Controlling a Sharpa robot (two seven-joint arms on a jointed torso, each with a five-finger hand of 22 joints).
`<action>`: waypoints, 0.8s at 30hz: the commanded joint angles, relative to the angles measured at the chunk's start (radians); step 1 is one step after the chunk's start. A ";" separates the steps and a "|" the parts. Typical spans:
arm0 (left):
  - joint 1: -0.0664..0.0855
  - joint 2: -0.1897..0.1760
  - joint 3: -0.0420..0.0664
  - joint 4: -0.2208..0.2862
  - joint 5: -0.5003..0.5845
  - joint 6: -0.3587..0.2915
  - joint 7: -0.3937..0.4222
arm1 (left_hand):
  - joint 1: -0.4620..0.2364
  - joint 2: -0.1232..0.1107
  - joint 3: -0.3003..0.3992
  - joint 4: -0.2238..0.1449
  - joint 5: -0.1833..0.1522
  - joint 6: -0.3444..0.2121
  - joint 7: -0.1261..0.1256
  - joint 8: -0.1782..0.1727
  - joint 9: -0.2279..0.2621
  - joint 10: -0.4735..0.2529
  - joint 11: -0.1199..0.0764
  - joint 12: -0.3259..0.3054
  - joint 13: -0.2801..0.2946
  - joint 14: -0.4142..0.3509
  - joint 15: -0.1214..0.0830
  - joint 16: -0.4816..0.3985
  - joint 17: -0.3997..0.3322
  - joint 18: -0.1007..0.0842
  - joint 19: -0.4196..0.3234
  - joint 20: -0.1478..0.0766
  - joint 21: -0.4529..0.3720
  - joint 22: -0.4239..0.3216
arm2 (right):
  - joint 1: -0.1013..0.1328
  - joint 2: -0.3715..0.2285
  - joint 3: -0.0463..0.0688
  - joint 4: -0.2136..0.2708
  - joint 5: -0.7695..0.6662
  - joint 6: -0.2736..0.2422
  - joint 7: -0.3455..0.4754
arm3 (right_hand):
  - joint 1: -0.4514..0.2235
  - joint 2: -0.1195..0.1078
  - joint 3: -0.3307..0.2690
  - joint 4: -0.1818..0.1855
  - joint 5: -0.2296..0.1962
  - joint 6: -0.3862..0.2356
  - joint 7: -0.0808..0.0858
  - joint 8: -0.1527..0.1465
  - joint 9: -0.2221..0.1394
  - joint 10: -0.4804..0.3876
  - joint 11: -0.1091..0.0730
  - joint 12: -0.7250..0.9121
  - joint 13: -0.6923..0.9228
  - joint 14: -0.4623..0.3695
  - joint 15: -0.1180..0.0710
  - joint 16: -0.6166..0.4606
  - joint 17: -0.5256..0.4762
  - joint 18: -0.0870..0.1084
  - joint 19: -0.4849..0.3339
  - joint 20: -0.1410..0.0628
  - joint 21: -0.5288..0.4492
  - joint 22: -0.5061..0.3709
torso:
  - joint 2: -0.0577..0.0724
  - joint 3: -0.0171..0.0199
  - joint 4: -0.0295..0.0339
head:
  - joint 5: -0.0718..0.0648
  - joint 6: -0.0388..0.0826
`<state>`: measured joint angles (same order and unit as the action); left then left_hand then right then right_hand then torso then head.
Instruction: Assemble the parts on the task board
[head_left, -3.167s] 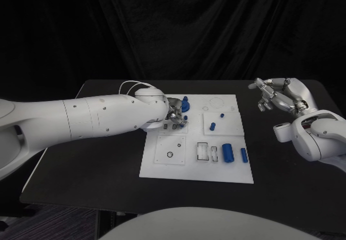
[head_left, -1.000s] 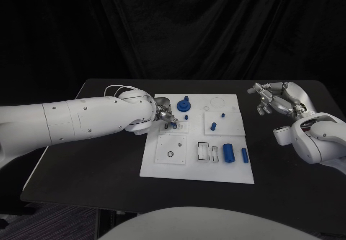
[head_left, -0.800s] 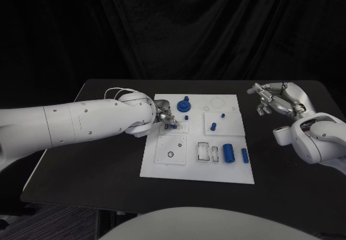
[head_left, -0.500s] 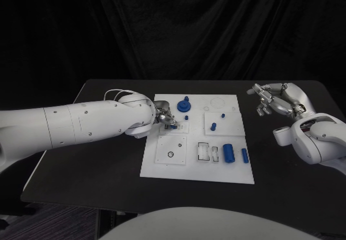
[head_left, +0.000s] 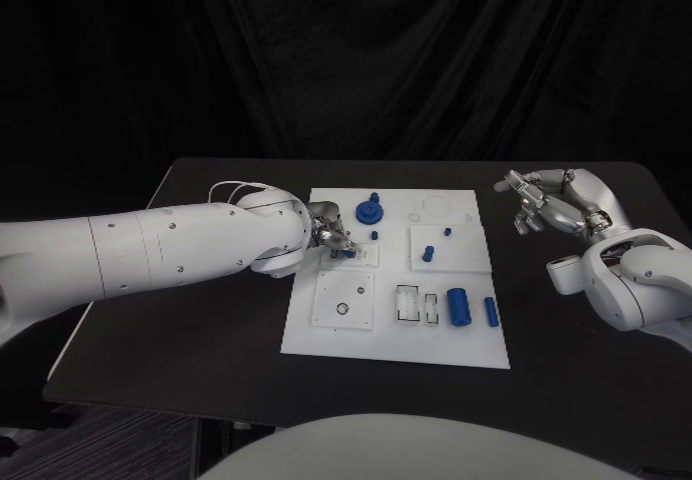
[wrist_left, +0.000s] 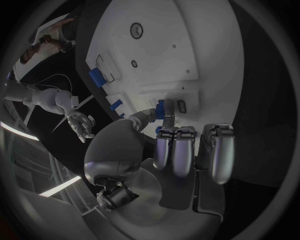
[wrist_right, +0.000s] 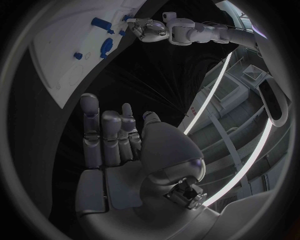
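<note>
A black table (head_left: 216, 330) with a matte top stands in the middle of the scene. Behind it hangs a dark curtain (head_left: 346, 80), falling in soft vertical folds across the whole background.

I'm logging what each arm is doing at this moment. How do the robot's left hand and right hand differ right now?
The left hand is low over the task board, pinching a small blue part between its fingertips; the right hand is off the board, above the black table, holding nothing. The left hand's fingers are curled in; the right hand's are spread apart. Both are silver, on white arms.
</note>
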<state>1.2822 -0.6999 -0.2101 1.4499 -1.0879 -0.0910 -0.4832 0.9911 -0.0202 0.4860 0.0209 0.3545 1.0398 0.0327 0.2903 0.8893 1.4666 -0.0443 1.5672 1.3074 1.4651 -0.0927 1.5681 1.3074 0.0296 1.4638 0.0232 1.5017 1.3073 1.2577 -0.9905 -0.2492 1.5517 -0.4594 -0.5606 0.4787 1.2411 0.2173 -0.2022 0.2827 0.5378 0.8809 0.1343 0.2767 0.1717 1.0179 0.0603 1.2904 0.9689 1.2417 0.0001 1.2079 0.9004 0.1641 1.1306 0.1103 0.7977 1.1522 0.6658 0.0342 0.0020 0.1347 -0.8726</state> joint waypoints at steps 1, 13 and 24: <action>-0.006 0.002 -0.001 -0.001 0.005 -0.032 0.028 | 0.004 0.013 0.002 0.006 -0.005 -0.002 -0.007 -0.005 0.001 0.104 -0.001 0.004 0.263 0.106 -0.001 0.003 0.263 0.010 -0.006 -0.003 -0.004 0.105 | -0.003 0.000 0.001 0.000 -0.005 0.011 -0.015 | 0.011 0.002 0.006 -0.001 0.004 0.002 -0.003 0.002 -0.001 -0.010 0.000 -0.004 -0.002 -0.006 0.000 -0.007 -0.002 0.005 -0.009 0.000 -0.004 -0.002 | 0.000 0.0003 0.0002 | -0.002 0.000; -0.018 -0.001 -0.001 0.000 0.005 -0.050 0.032 | 0.007 0.017 0.003 0.007 -0.004 -0.001 -0.007 -0.006 0.002 0.104 -0.001 0.004 0.263 0.106 -0.001 0.003 0.263 0.010 -0.006 -0.003 -0.004 0.105 | -0.004 -0.001 0.001 -0.001 -0.005 0.013 -0.017 | 0.013 0.002 0.008 -0.001 0.004 0.001 -0.003 0.002 -0.001 -0.011 0.000 -0.004 -0.003 -0.006 0.000 -0.007 -0.002 0.005 -0.010 0.000 -0.005 -0.002 | 0.000 0.0006 -0.0002 | 0.000 0.000; -0.025 -0.002 -0.001 0.001 0.005 -0.026 0.020 | 0.004 0.015 -0.003 0.012 -0.012 -0.003 -0.004 -0.010 0.004 0.104 0.001 0.004 0.263 0.106 0.000 0.003 0.263 0.013 -0.013 -0.002 -0.009 0.096 | -0.005 -0.002 0.001 -0.002 -0.006 0.014 -0.020 | 0.018 0.001 0.011 -0.002 0.006 0.001 -0.003 0.001 -0.002 -0.011 0.000 -0.004 -0.003 -0.007 -0.001 -0.008 -0.004 0.005 -0.010 0.000 -0.007 -0.002 | -0.001 0.0010 -0.0001 | 0.001 0.000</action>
<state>1.2632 -0.7026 -0.2093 1.4495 -1.0872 -0.1348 -0.4642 0.9993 -0.0105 0.4840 0.0282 0.3465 1.0379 0.0300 0.2865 0.8922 1.4667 -0.0442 1.5672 1.3074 1.4651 -0.0927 1.5681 1.3074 0.0295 1.4578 0.0217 1.4962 1.3079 1.2560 -0.9912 -0.2490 1.5498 -0.4606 -0.5535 0.4740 1.2495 0.2170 -0.1953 0.2813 0.5377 0.8809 0.1343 0.2767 0.1708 1.0109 0.0608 1.2904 0.9678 1.2417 0.0002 1.2043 0.8983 0.1642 1.1275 0.1072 0.7977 1.1513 0.6651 0.0350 0.0014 0.1362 -0.8726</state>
